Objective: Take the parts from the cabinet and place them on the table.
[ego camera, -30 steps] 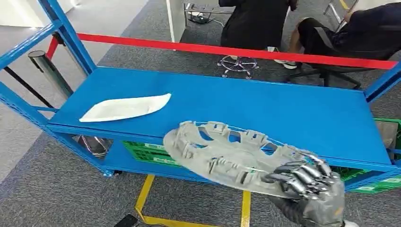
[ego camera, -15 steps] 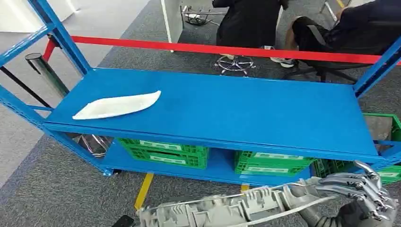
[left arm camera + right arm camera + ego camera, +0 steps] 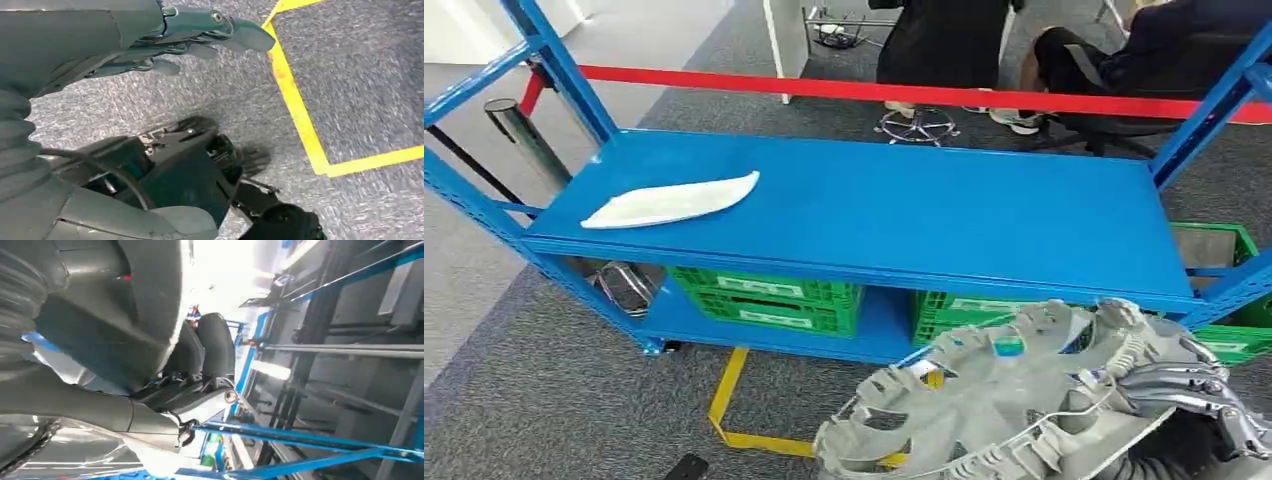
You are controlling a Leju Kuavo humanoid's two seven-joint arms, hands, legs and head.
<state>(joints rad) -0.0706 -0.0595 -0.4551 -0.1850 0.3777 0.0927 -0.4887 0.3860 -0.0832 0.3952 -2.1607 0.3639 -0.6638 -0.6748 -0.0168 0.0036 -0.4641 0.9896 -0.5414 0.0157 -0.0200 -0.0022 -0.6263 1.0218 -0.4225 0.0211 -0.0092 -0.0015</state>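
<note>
My right hand (image 3: 1199, 395) grips a large round grey slotted part (image 3: 1014, 400) by its rim, low at the right, in front of and below the blue table (image 3: 924, 215). The part is tilted with its ribbed face towards me. A long white curved part (image 3: 672, 201) lies on the table top at the left. In the right wrist view the dark fingers (image 3: 212, 347) curl against the pale grey part. My left hand (image 3: 200, 35) hangs over the grey carpet with its fingers stretched out and nothing in them.
Green crates (image 3: 769, 298) sit on the shelf under the table top. Blue uprights (image 3: 559, 70) stand at the table's corners, with a red barrier tape (image 3: 874, 93) behind it. People sit on chairs beyond the tape (image 3: 944, 40). Yellow floor tape (image 3: 724, 400) marks the carpet.
My right hand with the grey part went from over the table's front edge down below it, and the part now shows its face instead of its edge. The view shifted slightly.
</note>
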